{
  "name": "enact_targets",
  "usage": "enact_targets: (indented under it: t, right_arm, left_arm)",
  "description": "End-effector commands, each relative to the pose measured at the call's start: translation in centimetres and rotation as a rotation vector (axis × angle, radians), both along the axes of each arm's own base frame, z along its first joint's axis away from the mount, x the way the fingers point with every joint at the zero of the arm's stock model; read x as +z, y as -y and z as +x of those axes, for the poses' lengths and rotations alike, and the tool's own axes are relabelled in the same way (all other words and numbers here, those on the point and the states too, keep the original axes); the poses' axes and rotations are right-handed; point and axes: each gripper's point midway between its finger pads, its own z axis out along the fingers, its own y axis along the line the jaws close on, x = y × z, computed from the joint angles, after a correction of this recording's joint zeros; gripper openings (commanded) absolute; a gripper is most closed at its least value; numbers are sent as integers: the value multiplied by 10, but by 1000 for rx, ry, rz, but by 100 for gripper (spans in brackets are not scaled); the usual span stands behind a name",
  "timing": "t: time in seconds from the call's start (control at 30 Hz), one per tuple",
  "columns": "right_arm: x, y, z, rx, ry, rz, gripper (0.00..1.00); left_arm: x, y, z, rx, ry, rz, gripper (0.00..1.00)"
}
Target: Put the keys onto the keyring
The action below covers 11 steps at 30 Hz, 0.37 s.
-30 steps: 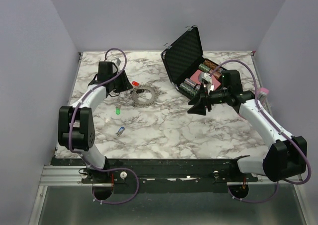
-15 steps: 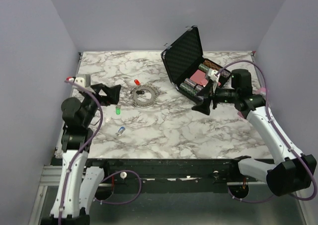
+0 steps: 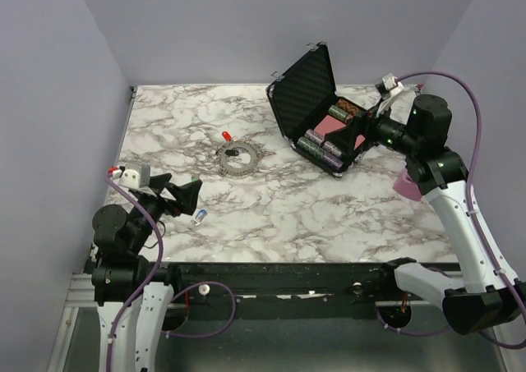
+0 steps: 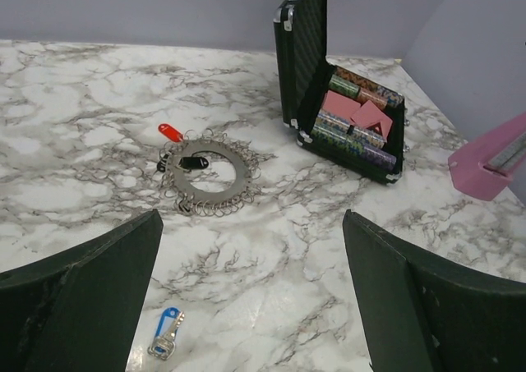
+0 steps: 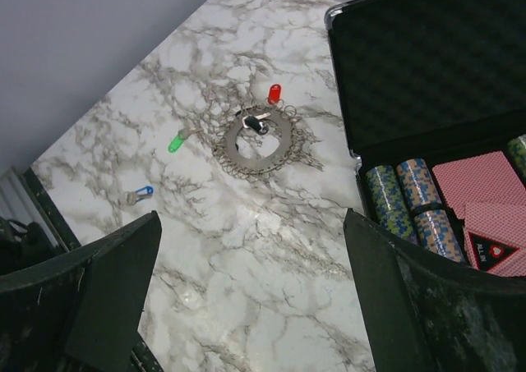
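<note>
The keyring (image 3: pixel 236 170) is a flat grey ring edged with many small wire loops, lying mid-table; it also shows in the left wrist view (image 4: pixel 212 194) and the right wrist view (image 5: pixel 279 152). A black-headed key (image 4: pixel 193 163) lies on it. A red-headed key (image 3: pixel 226 135) lies just beyond it. A green-headed key (image 5: pixel 176 144) and a small blue-headed key (image 3: pixel 199 217) lie apart, nearer the front left. My left gripper (image 3: pixel 177 190) is open and empty, raised at the near left. My right gripper (image 3: pixel 362 126) is open and empty, raised by the case.
An open black hard case (image 3: pixel 304 84) with rolls of poker chips and red cards stands at the back right. A pink object (image 3: pixel 407 181) sits by the right edge. Purple walls close in the table on three sides.
Both arms have pulled back and up from the table's middle: the left to the near left corner, the right to the far right. The keys and the keyring have not moved.
</note>
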Motion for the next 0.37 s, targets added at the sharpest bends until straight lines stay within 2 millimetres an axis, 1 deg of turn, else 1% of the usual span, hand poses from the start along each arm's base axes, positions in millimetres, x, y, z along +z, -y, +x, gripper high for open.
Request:
enact_targets:
  t: [0.0, 0.13, 0.33]
  right_arm:
    - [12, 16, 11, -165, -28, 65, 100]
    - [17, 20, 10, -177, -14, 68, 100]
    - [15, 27, 11, -188, -17, 62, 100]
  left_arm:
    - [-7, 3, -15, -30, -29, 21, 99]
    - [-12, 5, -17, -39, -33, 9, 99]
    - [-19, 7, -16, -46, -55, 5, 99]
